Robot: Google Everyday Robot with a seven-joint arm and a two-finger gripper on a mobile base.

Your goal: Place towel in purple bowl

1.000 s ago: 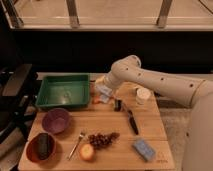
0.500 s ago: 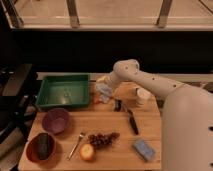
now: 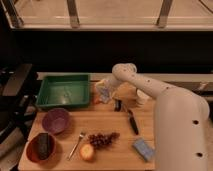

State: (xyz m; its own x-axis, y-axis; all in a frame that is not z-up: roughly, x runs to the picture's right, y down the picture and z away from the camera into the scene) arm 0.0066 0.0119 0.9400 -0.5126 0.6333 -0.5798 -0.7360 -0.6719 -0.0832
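The white arm's gripper (image 3: 106, 91) hangs just beside the right wall of the green rectangular plastic tray (image 3: 52, 95), sunk into the pale crumpled cloth towel (image 3: 101, 94); whether it is spread or clamped on the cloth cannot be told. The towel sits at that same right edge of the tray, over the wooden table (image 3: 100, 120). The round purple bowl (image 3: 55, 120) lies just in front of the tray, well apart from the towel

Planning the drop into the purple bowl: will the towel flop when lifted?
Likely floppy: the towel looks crumpled at the gripper, beside the green tray. Probably light, so it may drape over the rim of the purple bowl.
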